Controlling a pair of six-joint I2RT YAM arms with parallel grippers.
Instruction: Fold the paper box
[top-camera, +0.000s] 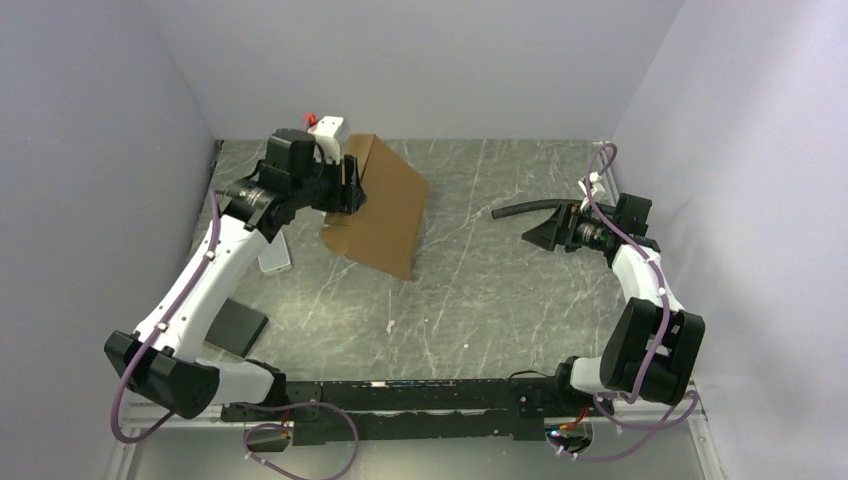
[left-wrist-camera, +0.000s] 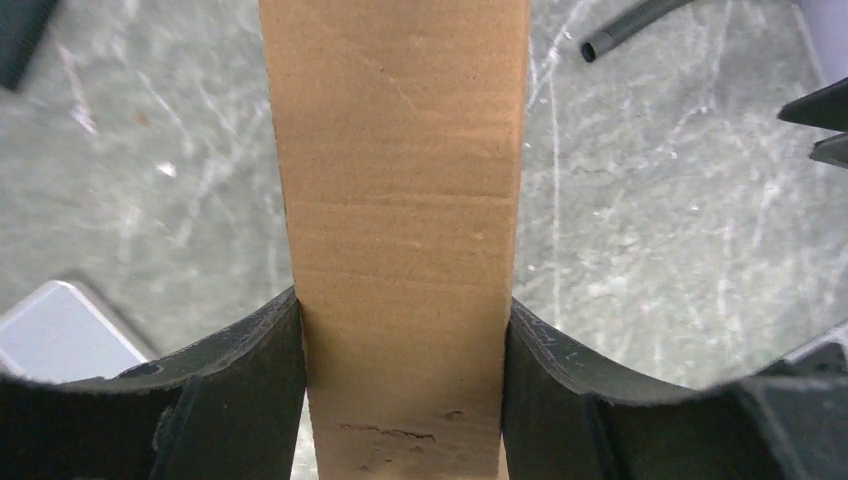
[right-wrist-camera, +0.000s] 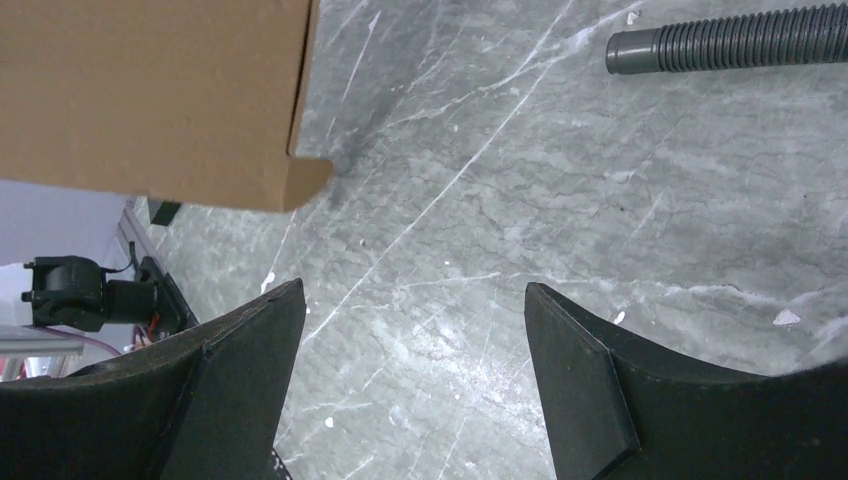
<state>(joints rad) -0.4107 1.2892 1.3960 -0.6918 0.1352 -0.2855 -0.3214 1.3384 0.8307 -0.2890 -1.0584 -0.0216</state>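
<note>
Pinches a strip of the box (top-camera: 385, 210) in the left gripper (left-wrist-camera: 405, 340), holding it tilted up near the table's (top-camera: 500, 300) far left corner. Holds the right gripper (right-wrist-camera: 415, 330) spread and empty near the right edge, beside a hose (right-wrist-camera: 730, 45).

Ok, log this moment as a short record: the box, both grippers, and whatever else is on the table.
box: cardboard box, tilted up, far left of the table
left gripper: closed on a box panel
right gripper: open, empty, apart from the box
loose items: black hose, black pad, pale grey pad
</note>
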